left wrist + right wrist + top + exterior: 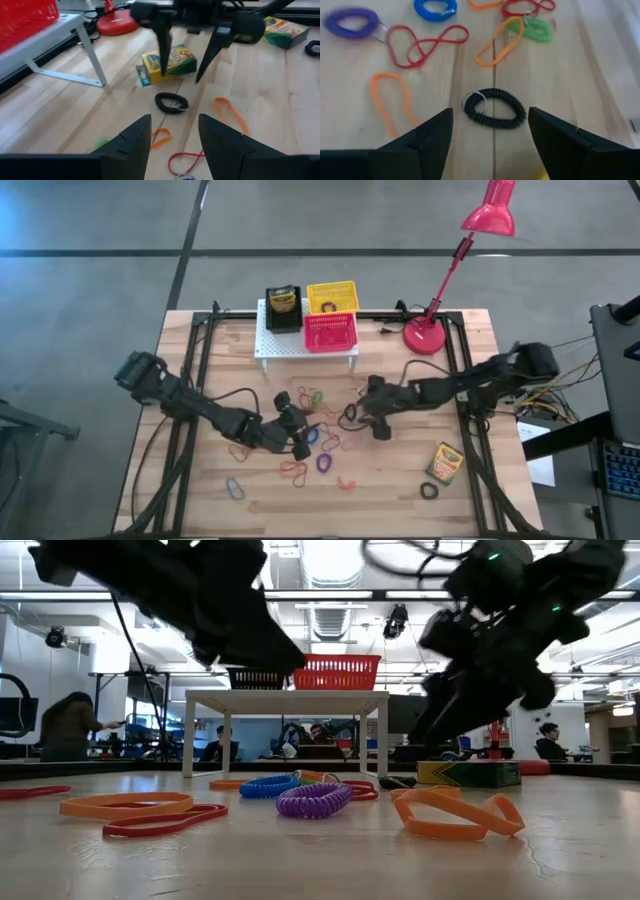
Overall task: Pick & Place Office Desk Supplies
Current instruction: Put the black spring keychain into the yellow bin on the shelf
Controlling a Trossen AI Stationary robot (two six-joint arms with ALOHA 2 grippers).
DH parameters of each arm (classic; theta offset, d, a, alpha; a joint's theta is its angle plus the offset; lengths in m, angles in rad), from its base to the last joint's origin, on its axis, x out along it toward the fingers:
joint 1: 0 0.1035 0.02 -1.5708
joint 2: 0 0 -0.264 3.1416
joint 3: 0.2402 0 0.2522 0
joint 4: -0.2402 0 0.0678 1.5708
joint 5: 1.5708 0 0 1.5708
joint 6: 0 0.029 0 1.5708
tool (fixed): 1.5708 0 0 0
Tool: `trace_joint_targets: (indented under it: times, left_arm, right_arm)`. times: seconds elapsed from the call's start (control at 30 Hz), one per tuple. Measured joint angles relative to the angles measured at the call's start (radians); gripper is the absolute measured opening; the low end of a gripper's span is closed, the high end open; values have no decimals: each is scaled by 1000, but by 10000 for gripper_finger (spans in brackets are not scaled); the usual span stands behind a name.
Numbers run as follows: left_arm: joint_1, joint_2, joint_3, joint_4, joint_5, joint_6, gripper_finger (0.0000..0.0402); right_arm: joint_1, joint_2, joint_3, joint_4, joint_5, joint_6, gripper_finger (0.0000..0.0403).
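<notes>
Nearest the low camera, an orange elastic loop (125, 804) lies flat on the wooden tabletop (320, 860) beside a red loop (160, 822), with a purple coiled loop (313, 800), a blue coiled loop (268, 784) and a second orange loop (455, 812) just behind them. Seen from above, the left tool (298, 442) hangs over the middle of this scatter of loops, its two fingers spread apart and holding nothing. Facing it from the other side, the right tool (379, 424) also stands open and empty, and its wrist camera looks down on a black coiled loop (495, 108) lying on the boards between its fingers, not touched by either. Around that loop lie a twisted red loop (422, 44), an orange loop (499, 42), a green coil (537, 30), a blue coil (435, 8) and a purple coil (351, 23). One yellow-and-green crayon box (444, 463) lies near the tabletop's right front, with another black coil (429, 491) just beside it; a second crayon box (167, 62) shows past the right tool in the left wrist view. At the back, a white rack (268, 345) carries a black basket (283, 309), a yellow basket (332, 297) and a pink-red basket (330, 332). Standing to the right of the rack is a red desk lamp (430, 332).
</notes>
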Motion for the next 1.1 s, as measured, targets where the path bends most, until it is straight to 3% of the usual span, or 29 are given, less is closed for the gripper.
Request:
trace_joint_targets:
  times: [0.3,0.63,0.83,1.1]
  left_arm:
    - [3,23,1,20,20,0,166]
    - [4,23,1,27,21,0,166]
    - [4,23,1,27,21,0,166]
    - [7,23,1,28,20,0,166]
  right_arm:
    - [-1,200,202,-213,-42,-106,169]
    - [-2,225,268,-339,-114,-135,21]
    - [-2,131,268,-363,-215,-135,19]
    - [-15,-125,307,-351,-262,-203,19]
